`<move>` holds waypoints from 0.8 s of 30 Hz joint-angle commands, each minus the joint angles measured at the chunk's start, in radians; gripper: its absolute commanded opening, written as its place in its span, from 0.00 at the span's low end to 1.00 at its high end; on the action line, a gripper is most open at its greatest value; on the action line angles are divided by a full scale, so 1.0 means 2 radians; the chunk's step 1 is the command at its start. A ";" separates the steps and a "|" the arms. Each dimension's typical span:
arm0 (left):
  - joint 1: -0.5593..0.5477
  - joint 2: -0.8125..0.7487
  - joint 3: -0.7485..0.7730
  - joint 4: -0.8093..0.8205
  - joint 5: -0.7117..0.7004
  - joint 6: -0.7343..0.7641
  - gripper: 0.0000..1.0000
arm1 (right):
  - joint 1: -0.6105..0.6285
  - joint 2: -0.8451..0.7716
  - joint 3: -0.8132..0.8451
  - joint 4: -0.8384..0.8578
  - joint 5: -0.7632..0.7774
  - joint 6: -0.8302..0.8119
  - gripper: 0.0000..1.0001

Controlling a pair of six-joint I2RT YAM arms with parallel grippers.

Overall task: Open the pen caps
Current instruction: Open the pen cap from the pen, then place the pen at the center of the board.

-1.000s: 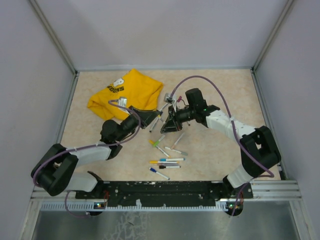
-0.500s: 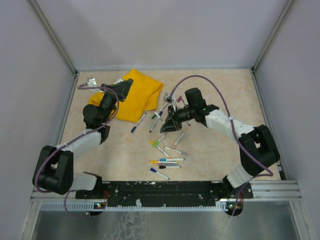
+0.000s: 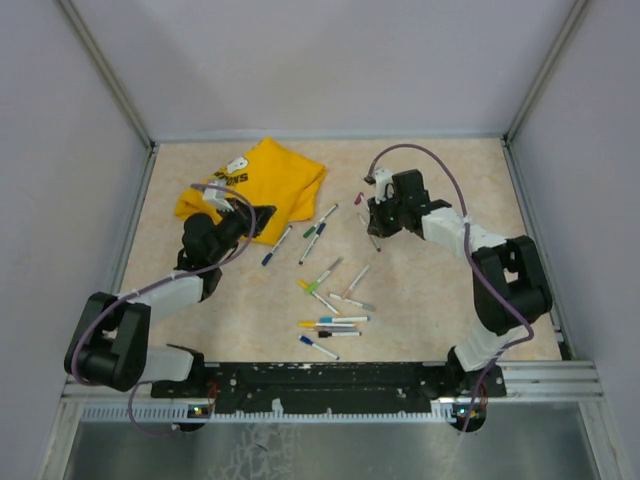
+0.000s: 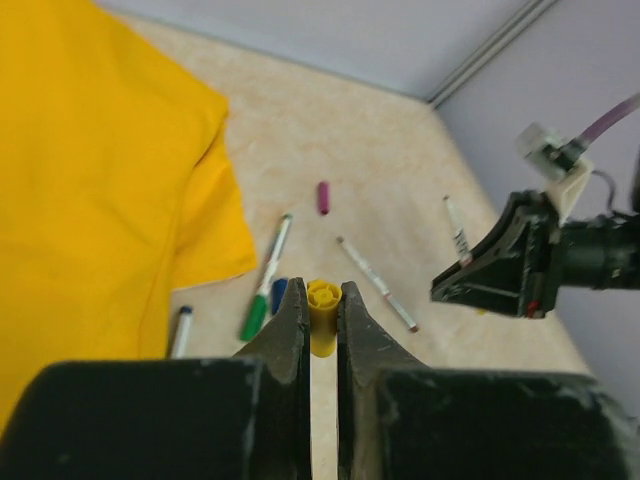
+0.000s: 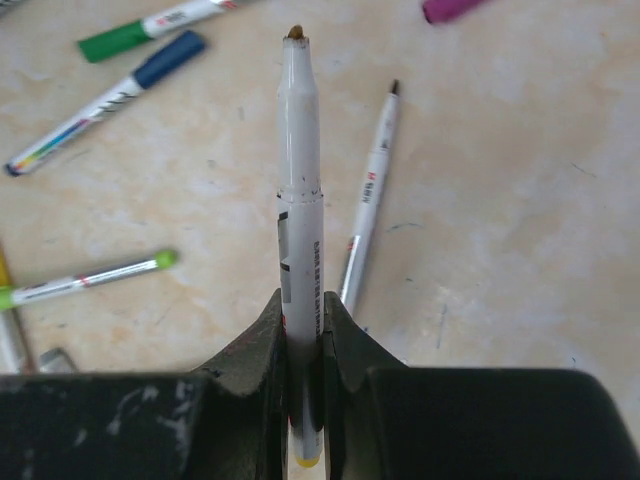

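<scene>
Pen cap (image 4: 322,296), stubby yellow plastic, pinched by nearly closed left gripper (image 4: 322,318); thin white uncapped pen (image 5: 299,150) clamped in right gripper (image 5: 302,312).

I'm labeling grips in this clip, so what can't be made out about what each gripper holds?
- Left wrist view: fingers of the left gripper cover the sides of the yellow cap.
- Right wrist view: the lettering on the pen in the right gripper is too blurred to read, and its fingers cover the lower barrel.
- Top view: the yellow cap is too small to pick out.
</scene>
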 commanded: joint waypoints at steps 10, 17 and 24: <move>-0.029 -0.038 -0.061 -0.078 -0.073 0.143 0.00 | -0.026 0.082 0.047 -0.010 0.134 0.065 0.00; -0.034 -0.049 -0.085 -0.054 -0.064 0.137 0.00 | -0.030 0.096 0.051 -0.015 0.119 0.063 0.00; -0.041 -0.047 -0.083 -0.065 -0.074 0.133 0.00 | -0.031 0.113 0.066 -0.034 0.110 0.058 0.00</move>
